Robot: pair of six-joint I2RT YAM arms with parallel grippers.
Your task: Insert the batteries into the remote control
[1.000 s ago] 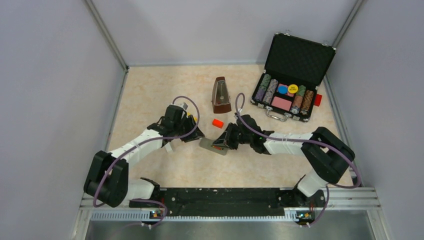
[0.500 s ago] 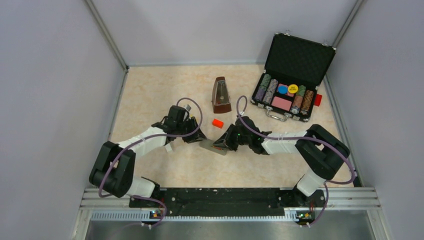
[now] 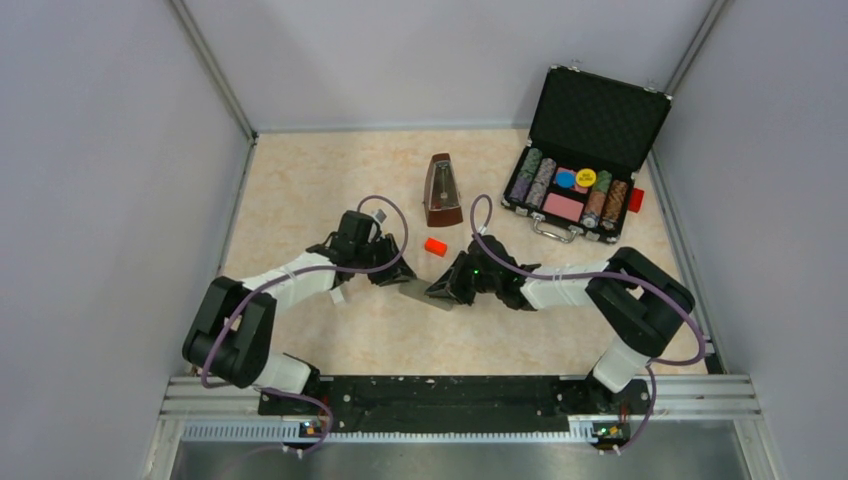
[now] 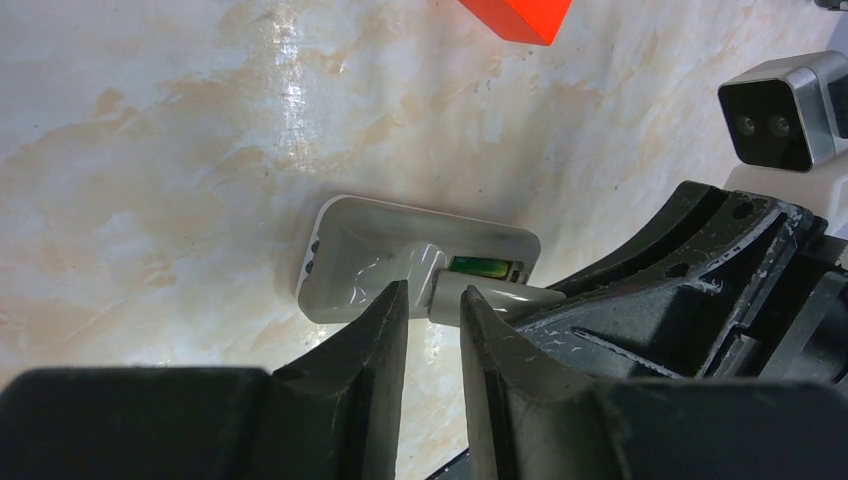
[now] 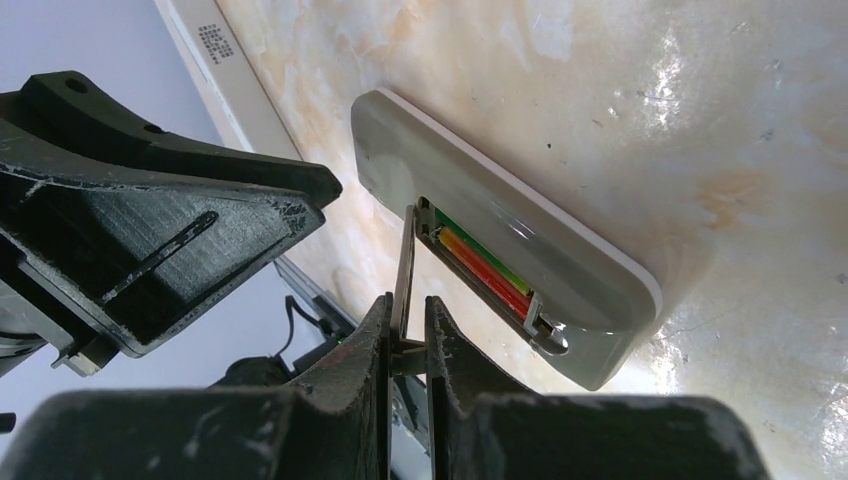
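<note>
I have the remote (image 5: 480, 185) lying flat on the counter (image 3: 330, 190), near the middle, between my two arms. Its battery recess is uncovered. Both cells sit inside it side by side, the green battery (image 5: 487, 252) and the red-orange battery (image 5: 480, 270) touching along their lengths.

My right jaws are pinched shut on the thin grey cover (image 5: 404, 265). The cover stands on edge, and its far end meets the rim of the recess at the end nearer my left arm.

My left jaws sit low at that same end of the remote. They are parted by only a narrow gap, pale counter shows through it, and they grip nothing. The cover's tip lies just past their fingertips (image 4: 375, 320). From the left wrist view I cannot tell whether it touches them.

A small red block (image 3: 435, 245) sits just behind the remote, and a brown metronome (image 3: 441, 190) stands further back. An open black case (image 3: 600, 115) of poker chips is at the far right of the counter, well apart from both arms.
</note>
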